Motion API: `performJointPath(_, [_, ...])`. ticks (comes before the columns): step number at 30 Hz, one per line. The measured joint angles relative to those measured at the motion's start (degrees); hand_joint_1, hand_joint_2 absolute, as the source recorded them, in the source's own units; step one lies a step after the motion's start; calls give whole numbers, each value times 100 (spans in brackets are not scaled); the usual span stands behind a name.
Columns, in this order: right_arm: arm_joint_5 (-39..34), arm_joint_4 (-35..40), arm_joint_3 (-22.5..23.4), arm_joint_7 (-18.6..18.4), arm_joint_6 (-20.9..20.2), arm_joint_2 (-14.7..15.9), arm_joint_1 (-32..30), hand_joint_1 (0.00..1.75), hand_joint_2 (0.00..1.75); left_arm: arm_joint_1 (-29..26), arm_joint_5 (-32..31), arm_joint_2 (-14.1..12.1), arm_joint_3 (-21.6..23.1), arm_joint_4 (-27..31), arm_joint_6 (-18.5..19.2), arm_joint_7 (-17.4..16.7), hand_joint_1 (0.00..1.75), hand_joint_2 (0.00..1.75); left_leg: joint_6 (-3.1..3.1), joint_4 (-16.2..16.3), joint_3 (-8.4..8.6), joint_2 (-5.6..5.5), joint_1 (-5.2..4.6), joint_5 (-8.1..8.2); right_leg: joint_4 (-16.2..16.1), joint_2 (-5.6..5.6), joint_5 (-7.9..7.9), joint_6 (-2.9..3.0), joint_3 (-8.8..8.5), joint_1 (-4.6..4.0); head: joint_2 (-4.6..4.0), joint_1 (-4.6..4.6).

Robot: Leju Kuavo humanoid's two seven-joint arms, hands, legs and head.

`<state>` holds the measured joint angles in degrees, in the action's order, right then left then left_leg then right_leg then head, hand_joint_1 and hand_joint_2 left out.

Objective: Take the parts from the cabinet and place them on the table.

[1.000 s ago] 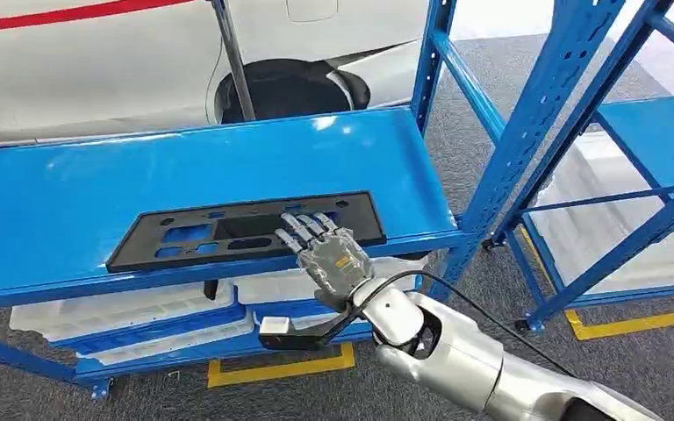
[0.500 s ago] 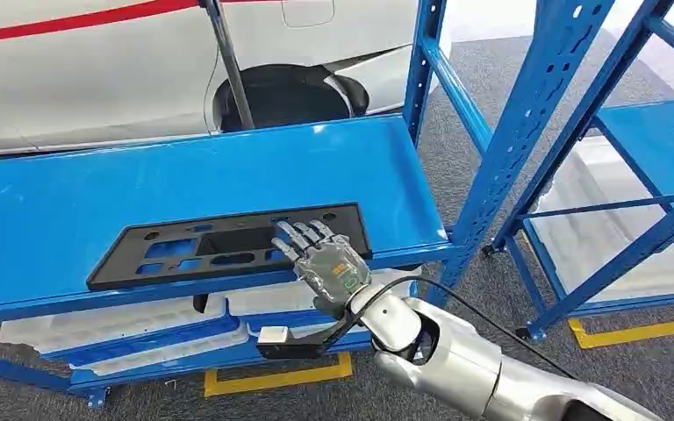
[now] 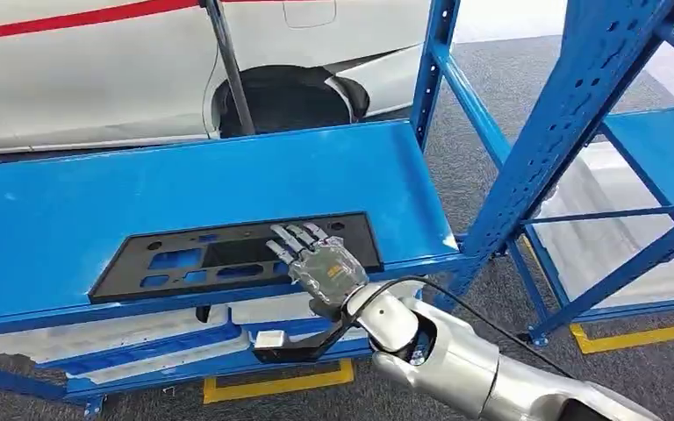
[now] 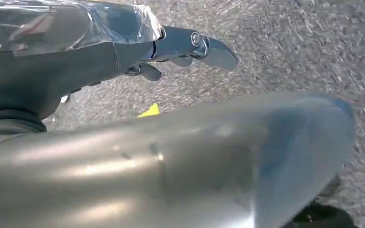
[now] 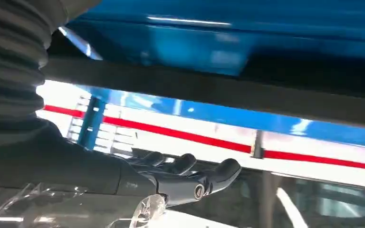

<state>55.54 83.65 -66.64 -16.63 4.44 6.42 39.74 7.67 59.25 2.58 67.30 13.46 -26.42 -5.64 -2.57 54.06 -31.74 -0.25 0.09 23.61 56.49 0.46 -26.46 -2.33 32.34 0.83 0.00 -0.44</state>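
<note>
Black panel lies flat near shelf front edge, long axis left-right. Right hand over its right end, fingers spread flat on top, not grasping. Left hand hangs low, holding nothing.

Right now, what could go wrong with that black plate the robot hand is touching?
The right robot hand rests its spread fingers on one end of the long black panel, so lifting there could tip the far end down. The panel lies near the front edge of the blue shelf; a pull might slide it off onto the floor. The blue upright post stands close beside the arm and could get bumped.
</note>
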Motion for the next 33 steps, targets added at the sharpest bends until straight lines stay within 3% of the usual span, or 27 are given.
performJointPath(1, [-11, 0, 0, 2, 0, -2, 8, 0, 175, 6, -2, 0, 0, 0, 0, 7, 0, 0, -23, -28, 44, 1, 8, 2, 246, -8, -132, -22, 92, -16, 0, 9])
performJointPath(3, [-48, -2, -2, 28, -13, 0, 4, 0, 175, 16, -4, 2, 0, 0, 0, 9, 0, 0, -61, -27, 88, 2, 2, 32, 1196, -8, -549, -49, 581, -17, 0, 9])
performJointPath(4, [-57, -9, -6, 35, -41, 2, -9, 0, 175, 16, -6, 11, 2, 0, 0, 9, 0, 0, -69, -26, 103, 1, 0, 50, 1632, -8, -669, -61, 843, -17, 0, 11])
performJointPath(5, [-88, -15, -9, 39, -74, 7, -14, 0, 175, 11, -4, 11, 0, 0, 0, 9, 0, 0, -74, -24, 117, -1, 0, 68, 1868, -9, -660, -67, 1032, -17, 0, 13])
performJointPath(6, [-105, -30, -13, 44, -105, 9, -16, 0, 175, 3, -4, 11, 0, 0, 0, 9, 0, 0, -67, -23, 145, -5, 3, 91, 1780, -11, -516, -69, 1061, -14, 0, 13])
performJointPath(7, [-120, -35, -15, 44, -129, 9, -15, 0, 175, 0, -2, 11, 0, 0, 0, 9, 0, 0, -60, -23, 184, -13, 7, 123, 1411, -13, -234, -64, 934, -11, 0, 13])
performJointPath(9, [-153, -37, -13, 46, -164, 9, -10, 0, 175, 1, -2, 11, 0, 0, 0, 9, 0, 0, -12, -16, 288, -24, 8, 210, 255, -28, 397, -46, 418, -5, 0, 13])
performJointPath(10, [-155, -42, -18, 50, -166, 9, 0, 0, 175, 8, 0, 11, 0, 0, 0, 13, 0, 0, 24, -5, 296, -23, -23, 246, 15, -36, 373, -29, 285, -16, 0, 13])
performJointPath(11, [-157, -42, -22, 50, -179, -2, 10, 0, 175, 19, 5, 11, 2, 0, 0, 13, 0, 0, 50, 16, 282, -25, -50, 284, -47, -26, 354, 26, 287, -7, 0, 13])
performJointPath(14, [-162, -63, -31, 50, -205, 0, 9, 0, 175, 11, 13, 11, 0, -2, 0, 15, 0, 0, 90, -26, 298, -8, -33, 309, -43, -6, 311, 104, 296, -53, 0, 7])
performJointPath(16, [-168, -68, -31, 50, -205, -9, 17, 0, 175, 19, 15, 9, 2, -2, 0, 24, 0, 0, 156, 180, 227, -3, -10, 453, -60, -10, 305, 180, 252, -7, 0, 0])
performJointPath(17, [-168, -68, -31, 50, -205, -11, 23, 0, 175, 23, 18, 9, 0, 0, 0, 26, 0, 0, 199, 598, 28, -4, 1, 664, -61, -15, 294, 204, 242, -4, 0, -9])
performJointPath(19, [-177, -68, -42, 50, -219, -11, 20, 0, 175, 16, 44, 11, 2, 0, 2, 35, 0, 0, 243, 1632, -537, -3, 23, 1070, -59, -14, 274, 225, 238, -9, 0, -9])
performJointPath(20, [-190, -70, -53, 44, -230, -9, 16, 0, 175, 6, 53, 11, 2, 0, 15, 33, 0, 0, 249, 1977, -757, -3, 24, 1126, -58, -12, 259, 231, 232, -11, 0, -9])
performJointPath(21, [-217, -74, -57, 39, -254, -6, 15, 0, 175, -2, 68, 11, 2, 0, 22, 33, 0, 0, 249, 2033, -853, -3, 26, 1052, -58, -4, 245, 228, 216, -11, 0, -9])
performJointPath(22, [-240, -81, -63, 39, -280, -6, 16, 0, 175, -3, 70, 11, 0, 0, 46, 33, 0, 0, 240, 1775, -794, -3, 26, 829, -58, 8, 226, 225, 189, -12, 0, -9])
performJointPath(23, [-273, -83, -63, 42, -312, -6, 17, 0, 175, -3, 70, 11, 0, 0, 53, 33, 0, 0, 219, 1338, -617, -3, 26, 544, -58, 21, 206, 217, 154, -12, 0, -9])
performJointPath(24, [-310, -83, -63, 42, -359, -9, 19, 0, 175, 1, 70, 11, 2, 0, 55, 35, 0, 0, 188, 606, -314, -3, 24, 162, -58, 28, 177, 201, 97, -15, 0, -9])
performJointPath(25, [-359, -83, -63, 48, -402, -9, 23, 0, 175, 6, 72, 11, 0, -2, 55, 37, 0, 0, 150, 78, -103, -4, 18, -16, -63, 30, 150, 185, 52, -15, 0, -9])
performJointPath(27, [-420, -85, -66, 61, -474, -6, 46, 0, 175, 23, 83, 9, 0, 0, 57, 57, 0, 0, 109, 33, -66, -11, -45, 16, -88, 36, 148, 146, 54, -28, 0, -7])
performJointPath(28, [-457, -85, -66, 61, -496, -4, 47, 0, 175, 16, 88, 18, 0, 0, 61, 66, 0, 0, 174, -3, -31, -15, -13, -13, -45, 36, 96, 188, 59, -86, 0, 4])
performJointPath(29, [-468, -85, -74, 61, -507, -2, 48, 0, 175, 4, 96, 17, 0, -2, 61, 68, 0, 0, 180, 10, -26, -19, -18, -5, -60, 36, 128, 285, 54, -72, 0, 4])
performJointPath(31, [-474, -85, -96, 61, -522, 0, 65, 0, 175, 3, 94, 15, 0, -2, 61, 81, 0, 0, 173, 12, -31, -30, -27, -3, -85, 32, 131, 276, 38, -69, 0, 4])
performJointPath(32, [-476, -85, -101, 61, -525, 0, 66, 0, 175, 4, 94, 17, 0, -2, 61, 83, 0, 175, 167, 12, -27, -34, -29, 1, -106, 27, 133, 272, 22, -69, 0, 4])
performJointPath(33, [-476, -85, -101, 61, -525, 0, 72, 0, 175, 4, 94, 17, 0, -2, 61, 83, 0, 175, 156, 12, -25, -33, -29, 7, -118, 25, 137, 263, 14, -69, 0, 4])
